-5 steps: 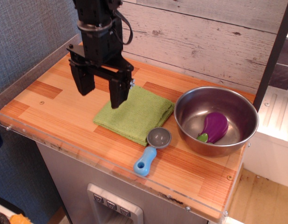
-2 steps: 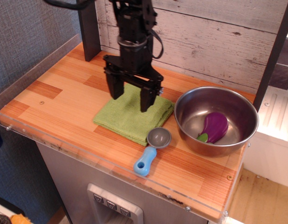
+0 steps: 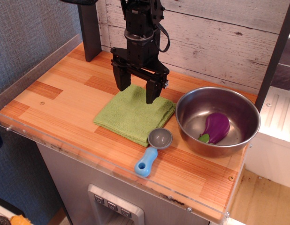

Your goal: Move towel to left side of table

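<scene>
The light green folded towel [image 3: 134, 115] lies flat near the middle of the wooden table [image 3: 56, 101], just left of the steel bowl. My black gripper [image 3: 136, 93] hangs open over the towel's far edge, its two fingers pointing down and spread wide. One fingertip is by the towel's back left corner, the other over its back right part. Whether the fingertips touch the cloth I cannot tell. The gripper holds nothing.
A steel bowl [image 3: 229, 108] with a purple eggplant [image 3: 215, 127] stands at the right. A blue-handled scoop with a grey cup [image 3: 152, 151] lies at the towel's front right corner. A dark post [image 3: 88, 28] stands at the back left. A clear acrylic rim [image 3: 27, 79] borders the table.
My gripper has moved right and back, from over the towel's left edge to over its far edge, and stayed open. The towel has not moved.
</scene>
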You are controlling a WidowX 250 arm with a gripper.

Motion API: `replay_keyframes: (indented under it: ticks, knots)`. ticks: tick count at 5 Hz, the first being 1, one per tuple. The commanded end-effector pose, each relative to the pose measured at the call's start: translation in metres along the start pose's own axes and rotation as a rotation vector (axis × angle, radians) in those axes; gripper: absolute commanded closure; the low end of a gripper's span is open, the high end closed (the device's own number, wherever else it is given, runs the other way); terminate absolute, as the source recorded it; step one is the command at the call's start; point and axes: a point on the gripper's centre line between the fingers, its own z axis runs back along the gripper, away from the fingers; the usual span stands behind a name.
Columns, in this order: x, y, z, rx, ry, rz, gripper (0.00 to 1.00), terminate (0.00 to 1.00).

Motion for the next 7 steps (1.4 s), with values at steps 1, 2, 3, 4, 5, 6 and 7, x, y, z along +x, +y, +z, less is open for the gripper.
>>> replay_keyframes:
  ticks: [1, 2, 3, 4, 5, 6, 7]
  knots:
    - [-0.018, 0.003, 0.007, 0.005, -0.013, 0.007, 0.00, 0.00]
    - [-0.025, 0.003, -0.002, -0.009, -0.006, 0.018, 0.00, 0.00]
    - [-0.021, 0.003, -0.016, -0.002, -0.008, 0.030, 0.00, 0.00]
    - [-0.014, 0.002, -0.034, 0.002, 0.003, 0.030, 0.00, 0.00]
    - [-0.025, 0.002, -0.052, -0.011, 0.046, 0.045, 0.00, 0.00]
    - [-0.039, 0.007, -0.058, -0.023, 0.066, 0.057, 0.00, 0.00]
    - [-0.057, 0.027, -0.054, -0.015, 0.066, 0.096, 0.00, 0.00]
